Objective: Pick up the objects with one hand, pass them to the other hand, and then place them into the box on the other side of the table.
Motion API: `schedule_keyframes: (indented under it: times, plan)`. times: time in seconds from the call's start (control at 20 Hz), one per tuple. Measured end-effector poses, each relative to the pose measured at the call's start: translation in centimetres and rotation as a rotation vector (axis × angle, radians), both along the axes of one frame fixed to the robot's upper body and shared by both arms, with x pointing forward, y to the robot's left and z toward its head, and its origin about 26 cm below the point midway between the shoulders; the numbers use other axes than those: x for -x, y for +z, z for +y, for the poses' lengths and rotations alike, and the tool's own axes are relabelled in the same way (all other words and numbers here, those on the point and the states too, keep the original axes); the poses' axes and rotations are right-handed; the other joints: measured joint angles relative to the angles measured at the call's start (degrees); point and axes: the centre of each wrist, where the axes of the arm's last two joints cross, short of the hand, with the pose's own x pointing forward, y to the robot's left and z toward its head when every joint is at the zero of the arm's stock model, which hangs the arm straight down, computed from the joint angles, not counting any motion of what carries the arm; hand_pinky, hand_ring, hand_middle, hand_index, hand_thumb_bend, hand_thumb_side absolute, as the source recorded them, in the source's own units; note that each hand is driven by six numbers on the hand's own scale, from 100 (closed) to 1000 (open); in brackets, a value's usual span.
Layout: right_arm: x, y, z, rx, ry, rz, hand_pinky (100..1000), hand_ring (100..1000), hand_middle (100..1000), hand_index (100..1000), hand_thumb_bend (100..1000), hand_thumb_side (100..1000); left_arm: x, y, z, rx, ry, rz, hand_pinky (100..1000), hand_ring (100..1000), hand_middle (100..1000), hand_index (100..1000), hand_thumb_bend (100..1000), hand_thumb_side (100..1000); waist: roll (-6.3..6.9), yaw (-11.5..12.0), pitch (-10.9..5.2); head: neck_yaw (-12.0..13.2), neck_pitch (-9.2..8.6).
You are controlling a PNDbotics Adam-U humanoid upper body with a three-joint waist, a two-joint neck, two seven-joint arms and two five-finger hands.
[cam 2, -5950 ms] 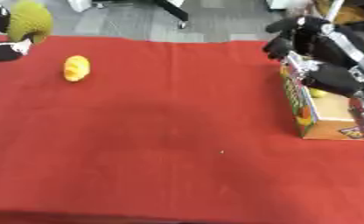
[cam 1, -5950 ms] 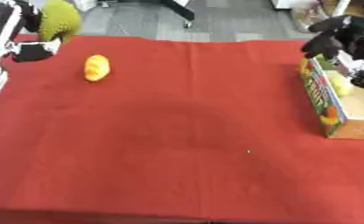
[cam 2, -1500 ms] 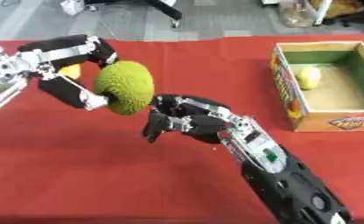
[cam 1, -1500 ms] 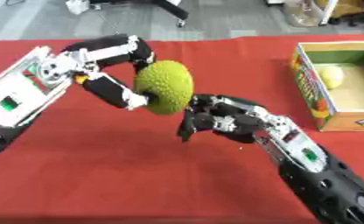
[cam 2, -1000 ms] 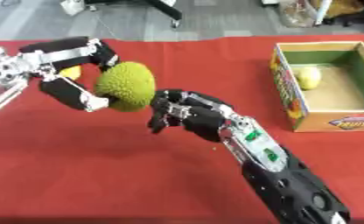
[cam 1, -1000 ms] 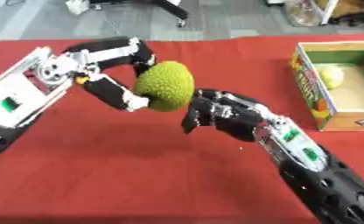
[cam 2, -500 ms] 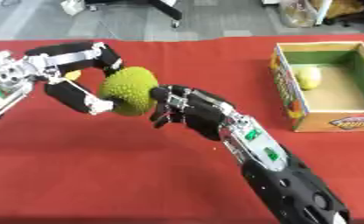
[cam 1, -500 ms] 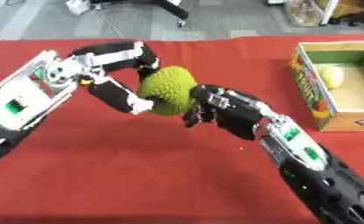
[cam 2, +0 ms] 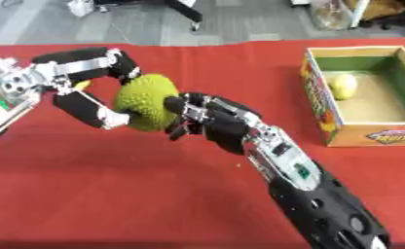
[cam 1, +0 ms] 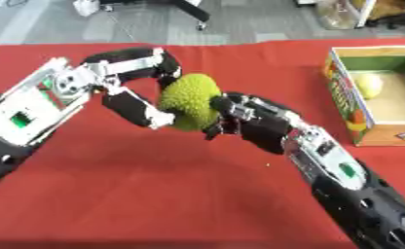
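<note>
Left eye view: green fruit [cam 1: 192, 100] between both hands

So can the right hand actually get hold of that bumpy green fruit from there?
Probably yes: the right hand already touches the green fruit on its free side, while the left hand curls round the other side.
</note>
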Motion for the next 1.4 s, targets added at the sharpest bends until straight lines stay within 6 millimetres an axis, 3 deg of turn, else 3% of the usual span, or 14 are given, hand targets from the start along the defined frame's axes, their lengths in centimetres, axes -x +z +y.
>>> schedule_keyframes:
  times: [0.05,0.25,0.35,0.45,0.7,0.75,0.85,1.1,1.4]
  plan:
    - [0.0,0.0,0.0,0.005,0.006,-0.006,629,607,436,534,108,275,0.0,0.0,-0.1,0.002,-0.002,-0.004,617,539,472,465,100,100,0.00,-0.01,0.00,0.02,0.00]
    - [0.0,0.0,0.0,0.015,0.018,-0.028,622,595,417,344,100,100,0.0,0.2,-0.2,0.003,-0.004,-0.023,624,554,486,481,100,100,0.00,-0.03,0.00,0.05,0.00]
    - [0.0,0.0,0.0,0.015,0.015,-0.032,620,588,406,288,100,100,0.0,0.2,-0.2,0.003,-0.003,-0.028,632,569,506,501,100,110,0.00,-0.03,0.00,0.05,0.00]
    - [0.0,0.0,-0.1,0.011,0.005,-0.034,621,589,404,275,100,100,0.0,0.4,-0.2,0.010,-0.004,-0.037,638,580,521,518,213,109,0.00,-0.03,0.00,0.05,0.00]
    - [0.0,-0.1,-0.1,0.010,-0.021,-0.045,624,592,403,252,100,100,0.3,1.4,0.1,0.034,-0.006,-0.072,682,627,581,596,478,379,0.00,-0.03,0.00,0.05,0.00]
    - [0.0,-0.2,-0.3,0.010,-0.031,-0.046,624,592,403,252,100,100,0.4,1.8,0.3,0.038,-0.005,-0.084,682,627,581,596,478,379,0.00,-0.03,0.00,0.05,0.00]
    - [-0.1,-0.6,-0.5,0.013,-0.054,-0.047,625,592,399,246,100,100,0.6,2.5,0.8,0.039,-0.009,-0.111,713,661,612,642,575,485,0.00,-0.11,0.01,0.05,0.00]
    - [-0.6,-0.3,-1.6,-0.001,-0.120,-0.093,625,594,395,240,100,100,1.2,3.8,3.3,0.053,0.024,-0.181,727,677,625,655,590,513,0.00,-0.15,0.01,0.05,0.00]
    - [-2.0,1.7,-4.7,-0.013,-0.249,-0.184,625,595,394,239,100,100,2.5,5.6,6.9,0.141,0.143,-0.312,727,676,623,653,571,499,0.00,0.01,0.01,-0.15,0.01]
